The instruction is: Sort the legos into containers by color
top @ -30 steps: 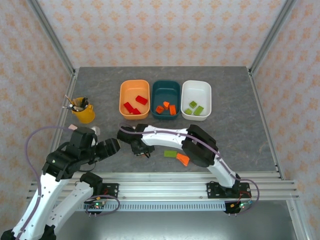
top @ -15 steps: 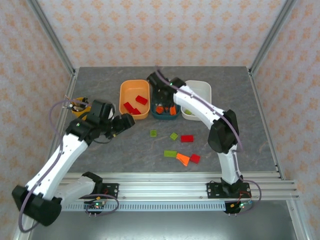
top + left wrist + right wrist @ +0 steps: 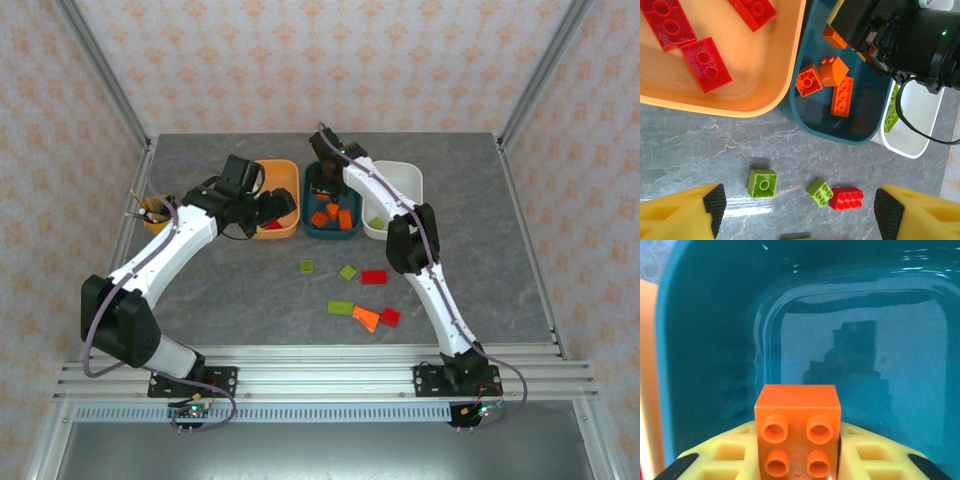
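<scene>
The right tool (image 3: 799,466) pinches a small square orange plastic brick (image 3: 797,407) low over the dark teal shallow plastic tub (image 3: 710,340), probably to drop it among its own colour; the left tool (image 3: 800,209) hangs spread above a yellow-green square brick (image 3: 763,182) on the grey desk (image 3: 700,145), likely its next pick.

left fingers (image 3: 687,212): table (image 3: 700,150) between them open but for green bricks (image 3: 762,182), red brick (image 3: 846,198) | ahead: orange tub (image 3: 757,95) wall, teal tub (image 3: 807,120), right arm (image 3: 920,40) above it | right fingers (image 3: 730,452): orange brick (image 3: 797,432) between; ahead bare tub floor, walls left and beyond
</scene>
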### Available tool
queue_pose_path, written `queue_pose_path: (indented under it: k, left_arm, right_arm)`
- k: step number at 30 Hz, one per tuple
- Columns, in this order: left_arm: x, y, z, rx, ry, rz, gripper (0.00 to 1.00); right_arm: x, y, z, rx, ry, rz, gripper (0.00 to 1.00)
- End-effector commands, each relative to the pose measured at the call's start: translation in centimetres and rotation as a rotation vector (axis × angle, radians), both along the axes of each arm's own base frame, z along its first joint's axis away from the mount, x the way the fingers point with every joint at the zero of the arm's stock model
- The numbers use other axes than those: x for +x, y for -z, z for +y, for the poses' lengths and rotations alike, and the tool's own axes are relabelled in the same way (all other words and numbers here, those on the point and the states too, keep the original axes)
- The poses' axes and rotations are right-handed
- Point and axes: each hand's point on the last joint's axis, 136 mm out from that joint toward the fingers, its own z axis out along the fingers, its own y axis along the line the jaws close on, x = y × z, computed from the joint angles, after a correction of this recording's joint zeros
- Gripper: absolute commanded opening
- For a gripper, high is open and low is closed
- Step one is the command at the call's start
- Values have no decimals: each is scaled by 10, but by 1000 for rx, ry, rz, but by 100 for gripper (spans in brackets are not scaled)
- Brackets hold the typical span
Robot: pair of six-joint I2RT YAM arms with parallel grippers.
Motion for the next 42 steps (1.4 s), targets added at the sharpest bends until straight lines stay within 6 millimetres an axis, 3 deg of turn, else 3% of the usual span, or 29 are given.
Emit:
queue_pose_path:
  k: [1, 3, 6, 13, 18, 22, 25, 28, 33, 38, 42]
  left_arm:
    - [11, -12, -1, 8, 9, -52, 81]
    - [10, -9, 0, 16, 13, -44, 81]
    - [7, -7, 2, 31, 19, -31, 81]
    - [-7, -8, 9, 58, 21, -19, 80]
    - [-23, -14, 16, 74, 18, -15, 79]
    - [-40, -17, 16, 80, 42, -16, 79]
    - [-57, -16, 15, 86, 69, -20, 79]
    - [-77, -8, 17, 112, 89, -15, 78]
    - [-115, 18, 20, 138, 113, 24, 77]
    - [-149, 42, 35, 142, 78, 29, 76]
    - [-170, 58, 44, 109, 58, 33, 76]
  right_arm:
    - [4, -5, 2, 34, -31, 6, 35]
    - [3, -4, 5, 46, -47, 10, 43]
    - [5, -19, 8, 67, -61, -14, 56]
    - [2, -97, 2, 98, -56, -132, 58]
    - [-27, -160, -11, 81, -62, -233, 54]
    - [-62, -184, -25, 69, -62, -264, 54]
    - [-97, -180, -32, 58, -70, -242, 54]
    - [-134, -163, -34, 31, -83, -208, 54]
    - [-189, -113, -23, 13, -104, -107, 58]
    - [-222, -60, 9, -43, -178, -14, 63]
    - [-227, -29, 26, -81, -191, 33, 66]
